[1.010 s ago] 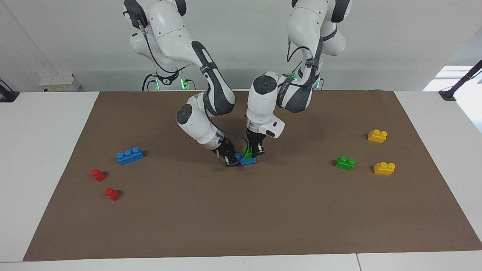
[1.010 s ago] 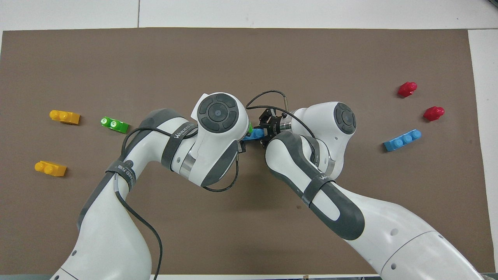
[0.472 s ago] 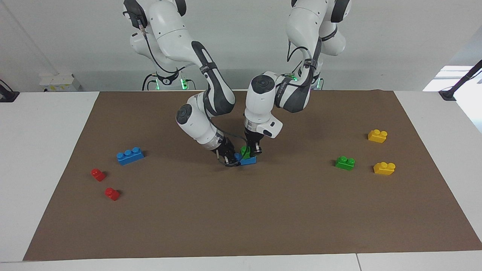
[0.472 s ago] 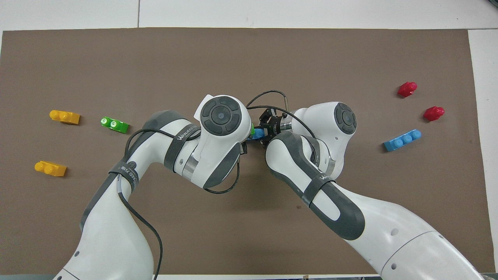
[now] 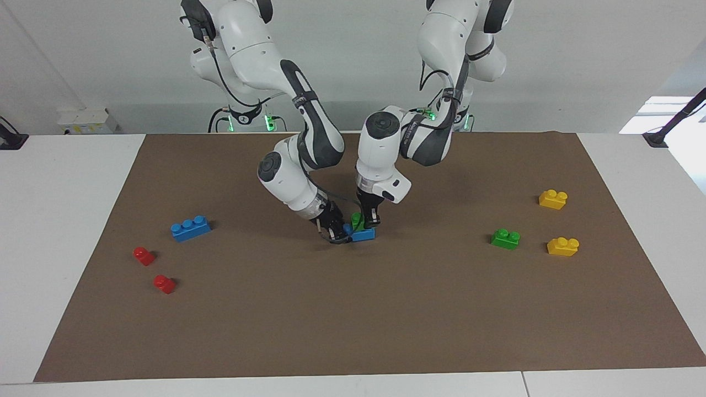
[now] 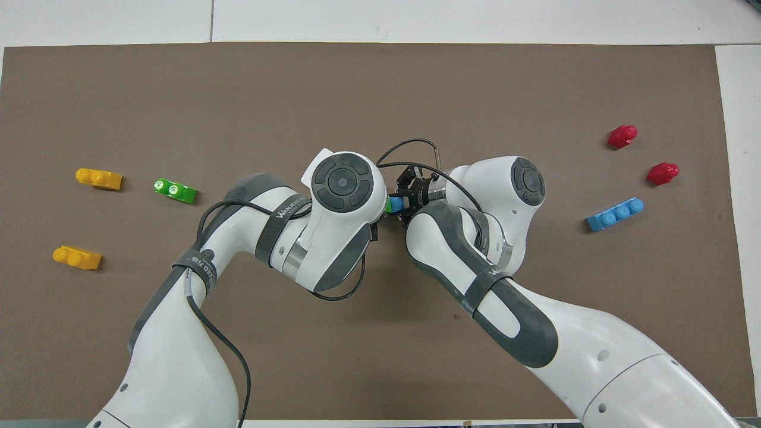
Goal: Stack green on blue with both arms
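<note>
Brown matte mat (image 5: 386,309), studded green brick (image 5: 357,220) atop long blue brick (image 5: 363,235).

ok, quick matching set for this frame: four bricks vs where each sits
Things:
1. held green brick
2. free green brick
3. free blue brick
4. red bricks

Places:
A. beside the yellow bricks
B. mat edge, right arm's end
C. on the blue brick between both hands
D. beside the red bricks

Pairs: 1-C, 2-A, 3-D, 4-B
</note>
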Action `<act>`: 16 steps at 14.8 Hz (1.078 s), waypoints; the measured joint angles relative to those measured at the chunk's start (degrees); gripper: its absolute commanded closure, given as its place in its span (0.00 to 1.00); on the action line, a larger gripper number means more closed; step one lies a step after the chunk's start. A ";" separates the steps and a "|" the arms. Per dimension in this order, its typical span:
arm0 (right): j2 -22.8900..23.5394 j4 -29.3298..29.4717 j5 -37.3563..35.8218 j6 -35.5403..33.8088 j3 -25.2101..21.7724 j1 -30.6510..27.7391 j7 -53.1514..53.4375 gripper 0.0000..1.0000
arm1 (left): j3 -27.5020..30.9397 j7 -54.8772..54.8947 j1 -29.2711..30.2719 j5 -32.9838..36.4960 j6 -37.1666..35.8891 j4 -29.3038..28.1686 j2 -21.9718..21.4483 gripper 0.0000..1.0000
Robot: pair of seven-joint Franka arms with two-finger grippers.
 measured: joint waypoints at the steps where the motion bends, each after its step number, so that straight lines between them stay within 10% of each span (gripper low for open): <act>1: 0.00 0.00 0.00 0.00 0.00 0.00 0.00 1.00 | 0.02 0.00 0.01 -0.08 1.06 -0.64 0.01 1.00; 4: 0.00 -0.03 0.00 0.04 -0.02 -0.01 0.00 1.00 | 0.03 0.19 0.04 -0.33 4.84 -3.20 -0.61 1.00; 5: 0.00 -0.03 0.00 0.04 -0.02 -0.01 0.00 1.00 | 0.03 0.21 0.04 -0.39 5.45 -3.66 -0.81 0.61; 6: 0.00 -0.03 0.00 0.04 -0.02 0.00 0.00 1.00 | 0.03 0.22 0.05 -0.42 5.60 -3.79 -0.87 0.01; 7: -0.02 -0.04 0.00 0.04 -0.02 -0.01 0.00 0.98 | 0.08 0.22 0.07 -0.43 5.44 -3.90 -0.84 0.00; 9: -0.03 -0.06 0.00 0.04 -0.03 -0.02 0.01 0.16 | 0.59 0.22 0.25 -0.43 4.26 -4.02 -0.72 0.00; 10: -0.03 -0.08 0.00 0.04 -0.08 -0.03 0.01 0.00 | 0.84 0.22 0.49 -0.43 2.88 -3.79 -0.87 0.00; 16: -0.29 -0.17 0.00 -0.31 -0.50 -0.64 0.01 0.00 | 1.24 3.44 6.87 -0.43 -10.79 -1.93 -12.29 0.00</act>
